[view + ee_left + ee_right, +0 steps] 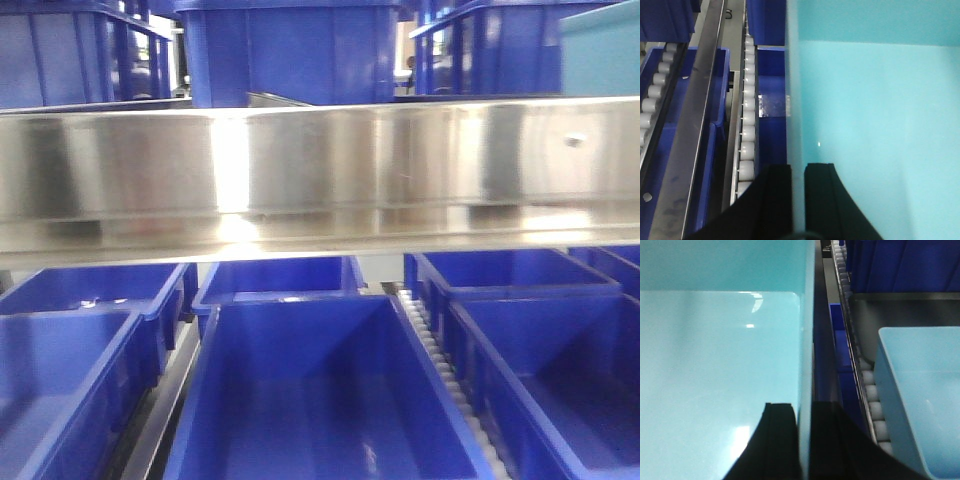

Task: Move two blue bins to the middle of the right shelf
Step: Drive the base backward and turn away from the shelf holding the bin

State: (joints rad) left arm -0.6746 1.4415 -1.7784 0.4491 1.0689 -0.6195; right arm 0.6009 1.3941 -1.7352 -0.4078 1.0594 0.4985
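Fingers (774,200) of the left gripper (797,169), at the bottom of the left wrist view, stand narrow, one on each side of the left wall of the held aqua bin (875,125), pinching that wall. The right gripper (802,407) does the same at the bottom of its own view, its black fingers (779,440) closed across the bin's right wall. The bin thus hangs between the two arms, with its pale floor filling the right of the left wrist view and the left of the right wrist view. Both gripped walls run straight up the frame, away from the fingers, so I judge that its length lies that way and that neither arm is nearer. Any shift toward the right shelf must be made by both arms together, or the bin will twist. Just outside the left wall a roller track (747,100) runs up the frame. At the right edge of the right wrist view, beyond another line of rollers, sits the second aqua bin (912,405), apart from the held one and on the right arm's side. Farther off, the front view shows deep blue bins (330,400) below a steel shelf rail (320,170). The pale aqua corner at its upper right may be either aqua bin.
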